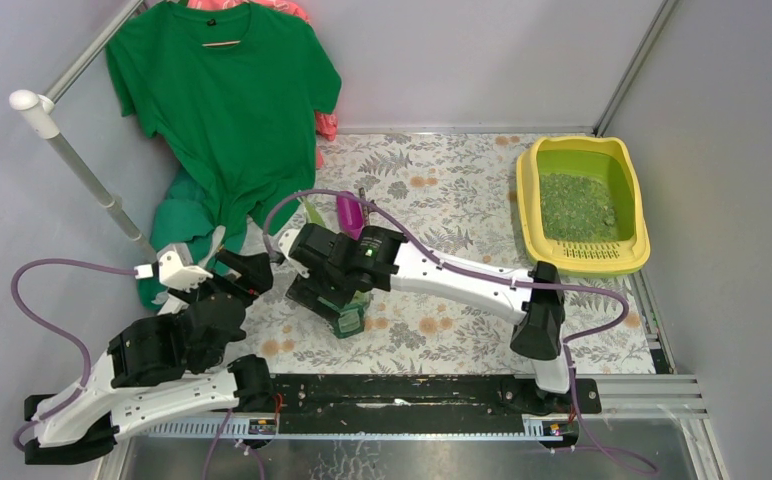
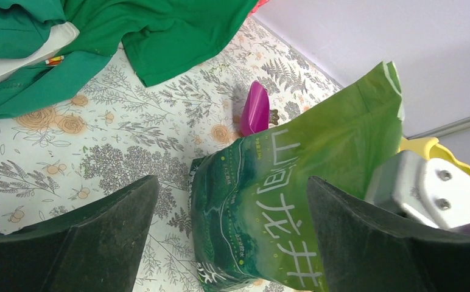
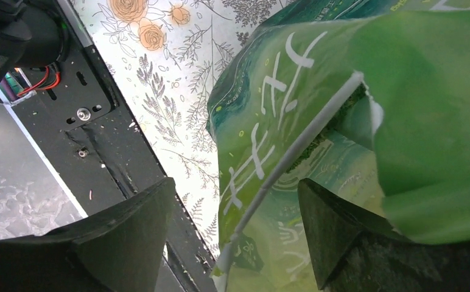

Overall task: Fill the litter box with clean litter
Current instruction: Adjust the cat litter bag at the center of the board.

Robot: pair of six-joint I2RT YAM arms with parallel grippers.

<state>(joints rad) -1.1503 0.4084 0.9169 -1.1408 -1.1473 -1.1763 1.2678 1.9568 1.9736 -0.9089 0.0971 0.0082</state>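
The yellow litter box (image 1: pixel 534 215) stands at the back right and holds a layer of green litter (image 1: pixel 575 205). A glossy green printed bag (image 1: pixel 348 318) stands upright mid-table. My right gripper (image 1: pixel 319 292) hangs over it, open; in the right wrist view (image 3: pixel 235 182) its jaws straddle the white rim of the bag's open top (image 3: pixel 293 152), with dark green granules (image 3: pixel 337 114) showing inside. My left gripper (image 1: pixel 249 272) is open and empty just left of the bag (image 2: pixel 281 207), not touching it. A corner of the litter box shows in the left wrist view (image 2: pixel 430 149).
A purple scoop (image 1: pixel 350 212) lies on the floral cloth just behind the bag, also seen in the left wrist view (image 2: pixel 255 109). A green T-shirt (image 1: pixel 227 100) hangs at the back left with green clothes (image 2: pixel 31 91) heaped below. A black rail (image 1: pixel 412 390) runs along the near edge.
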